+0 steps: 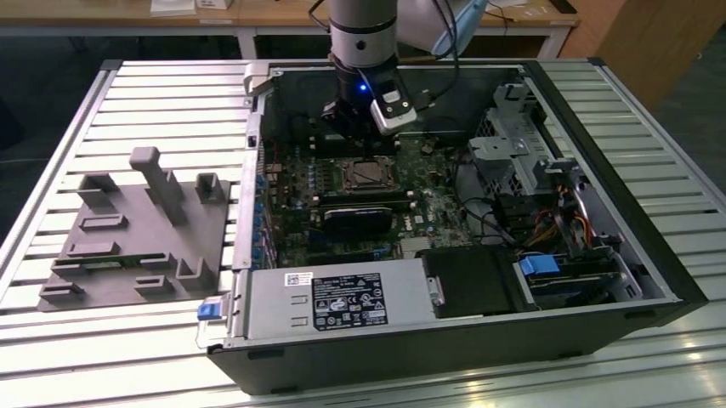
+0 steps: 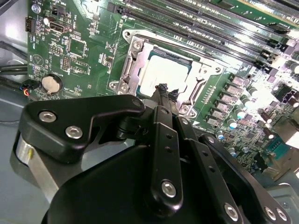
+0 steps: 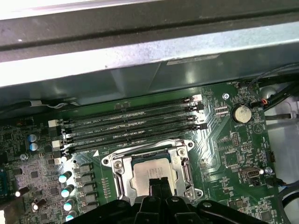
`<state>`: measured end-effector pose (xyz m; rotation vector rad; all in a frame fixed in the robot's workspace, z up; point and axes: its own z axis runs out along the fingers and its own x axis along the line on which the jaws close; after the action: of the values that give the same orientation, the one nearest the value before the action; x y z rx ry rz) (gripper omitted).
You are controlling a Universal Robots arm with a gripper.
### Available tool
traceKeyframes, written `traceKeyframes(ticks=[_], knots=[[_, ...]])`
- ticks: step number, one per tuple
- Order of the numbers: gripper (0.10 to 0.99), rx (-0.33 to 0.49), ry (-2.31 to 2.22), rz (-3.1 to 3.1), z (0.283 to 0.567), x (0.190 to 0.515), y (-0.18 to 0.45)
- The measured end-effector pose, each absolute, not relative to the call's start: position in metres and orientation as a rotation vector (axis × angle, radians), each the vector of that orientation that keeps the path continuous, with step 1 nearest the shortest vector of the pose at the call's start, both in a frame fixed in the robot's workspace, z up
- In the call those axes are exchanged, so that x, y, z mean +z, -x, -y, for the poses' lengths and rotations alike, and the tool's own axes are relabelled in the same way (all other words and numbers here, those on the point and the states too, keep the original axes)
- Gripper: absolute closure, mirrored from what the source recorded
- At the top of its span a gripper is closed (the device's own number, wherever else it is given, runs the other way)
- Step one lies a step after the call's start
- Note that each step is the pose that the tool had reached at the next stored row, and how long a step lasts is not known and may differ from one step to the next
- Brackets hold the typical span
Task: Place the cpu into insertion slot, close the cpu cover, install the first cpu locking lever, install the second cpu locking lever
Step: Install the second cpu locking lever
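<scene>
Claw pinched closed, gripping nothing I can see, tips just above the cpu | cpu lies in the insertion slot, cpu cover down around it | advice: press levers slowly, keep square.

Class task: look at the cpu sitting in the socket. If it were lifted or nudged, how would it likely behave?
The cpu is a thin flat square, so probably light and unlikely to roll. Its silvery top looks smooth, perhaps slippery. The cpu cover frames it, so a sideways nudge would likely not shift it. The gripper hangs just above.
</scene>
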<state>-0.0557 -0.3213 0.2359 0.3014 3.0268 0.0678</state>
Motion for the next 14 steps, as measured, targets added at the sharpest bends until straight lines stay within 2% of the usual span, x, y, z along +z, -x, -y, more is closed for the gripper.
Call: traceKeyframes(ticks=[14], knots=[[0.984,0.068,-0.301,-3.027,0.346,0.236,0.056]])
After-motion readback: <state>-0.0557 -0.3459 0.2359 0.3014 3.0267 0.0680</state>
